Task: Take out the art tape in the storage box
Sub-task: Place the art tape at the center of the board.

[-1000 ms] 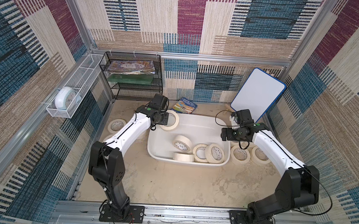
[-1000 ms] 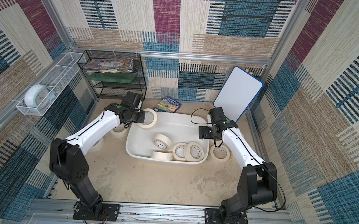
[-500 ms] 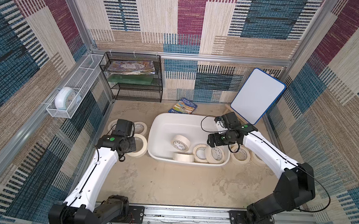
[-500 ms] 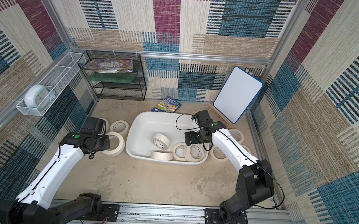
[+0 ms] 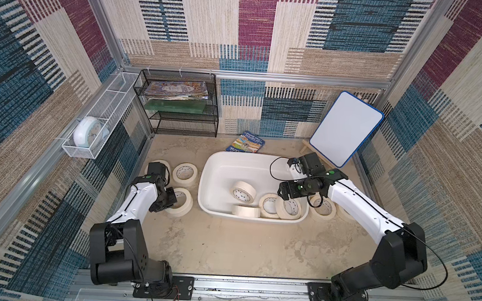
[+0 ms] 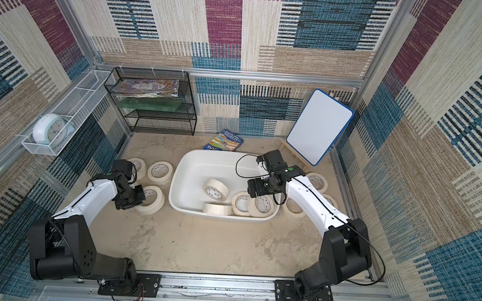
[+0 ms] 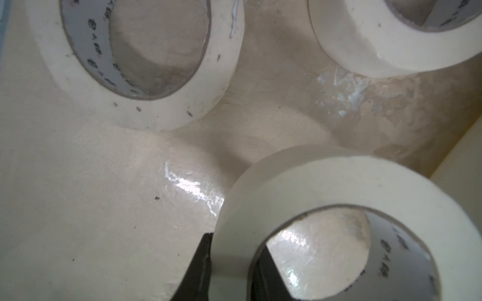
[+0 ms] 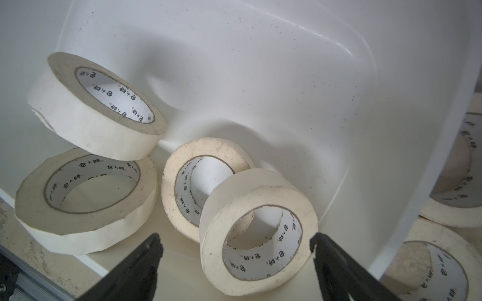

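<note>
The white storage box [image 5: 212, 166] [image 6: 185, 164] sits mid-table and holds several cream art tape rolls along its near side. One roll leans tilted [image 5: 244, 191], one stands on edge, another leans on the roll beside it. My right gripper [image 5: 285, 194] [image 8: 236, 239] hangs open just above the tilted roll [image 8: 258, 234] in the near right corner, a finger on either side. Left of the box, my left gripper [image 5: 171, 201] [image 7: 230, 271] is shut on the wall of a roll [image 5: 181, 202] [image 7: 326, 208] low over the table.
More rolls lie on the table left [image 5: 185, 174] and right [image 5: 322, 206] of the box. A black wire rack [image 5: 184, 108], a white wire basket [image 5: 100, 122] with a clock [image 5: 89, 136], a whiteboard [image 5: 346, 128] and a booklet [image 5: 246, 144] stand round the back.
My left gripper carried its roll from over the box's far left rim out to the table on the left and down. The right gripper moved from the right rim into the box's near right corner.
</note>
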`<state>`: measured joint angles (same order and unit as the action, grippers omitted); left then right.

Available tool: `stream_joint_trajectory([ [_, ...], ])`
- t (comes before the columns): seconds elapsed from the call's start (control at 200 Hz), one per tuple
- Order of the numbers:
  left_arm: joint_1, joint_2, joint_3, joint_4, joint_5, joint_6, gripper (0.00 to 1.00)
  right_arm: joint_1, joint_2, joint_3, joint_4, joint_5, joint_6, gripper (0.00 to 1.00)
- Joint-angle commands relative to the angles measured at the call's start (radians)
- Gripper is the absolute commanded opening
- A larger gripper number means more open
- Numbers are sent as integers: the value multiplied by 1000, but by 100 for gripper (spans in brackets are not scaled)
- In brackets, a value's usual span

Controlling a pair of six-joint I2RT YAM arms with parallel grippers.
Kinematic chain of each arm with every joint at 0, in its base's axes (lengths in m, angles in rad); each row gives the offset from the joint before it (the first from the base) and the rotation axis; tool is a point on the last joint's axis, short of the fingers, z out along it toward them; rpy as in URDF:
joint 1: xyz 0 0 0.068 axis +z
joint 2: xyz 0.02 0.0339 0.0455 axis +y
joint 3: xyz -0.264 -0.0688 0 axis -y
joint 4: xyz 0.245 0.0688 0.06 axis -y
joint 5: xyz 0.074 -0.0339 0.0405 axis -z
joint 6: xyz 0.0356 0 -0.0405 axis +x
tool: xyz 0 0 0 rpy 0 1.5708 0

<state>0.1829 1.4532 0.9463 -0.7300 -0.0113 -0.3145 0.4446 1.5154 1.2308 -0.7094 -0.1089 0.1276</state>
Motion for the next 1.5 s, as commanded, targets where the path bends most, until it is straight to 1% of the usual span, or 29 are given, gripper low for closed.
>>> stream_joint_trajectory([
  [0.0, 1, 45, 15, 58, -13, -2, 0, 2, -16, -10, 18, 0, 4, 94],
  [0.22, -20, 110, 49, 82, -111, 10, 0, 1, -40, -31, 16, -2, 14, 93],
  [0.325, -23, 151, 52, 119, -126, 8, 0, 16, -39, -32, 6, 12, 19, 93],
  [0.431, -35, 198, 63, 139, -140, 9, 0, 35, -44, -33, 5, -13, 34, 92],
  [0.571, -44, 249, 75, 168, -141, 29, 0, 67, -30, -45, 1, -26, 55, 88],
  [0.676, -46, 277, 83, 180, -141, 34, 0, 80, -13, -60, -3, -28, 69, 82],
  [0.806, -46, 289, 88, 187, -143, 38, 0, 87, -4, -74, -7, -31, 87, 77],
  [0.871, -47, 286, 91, 185, -130, 44, 0, 92, -4, -78, -7, -32, 95, 73],
  [0.946, -46, 274, 95, 174, -120, 51, 9, 97, -2, -82, -8, -35, 101, 71],
  [1.062, -49, 250, 101, 161, -109, 66, 26, 99, 15, -100, 16, -54, 109, 71],
  [1.172, -51, 224, 104, 154, -109, 76, 49, 99, 39, -116, 52, -80, 121, 71],
  [1.277, -60, 182, 105, 131, -120, 78, 65, 99, 52, -123, 73, -80, 130, 71],
  [1.377, -73, 131, 126, 95, -107, 94, 74, 99, 58, -118, 75, -59, 129, 71],
  [1.497, -128, 66, 176, 20, -114, 118, 77, 100, 57, -110, 79, -45, 133, 67],
])
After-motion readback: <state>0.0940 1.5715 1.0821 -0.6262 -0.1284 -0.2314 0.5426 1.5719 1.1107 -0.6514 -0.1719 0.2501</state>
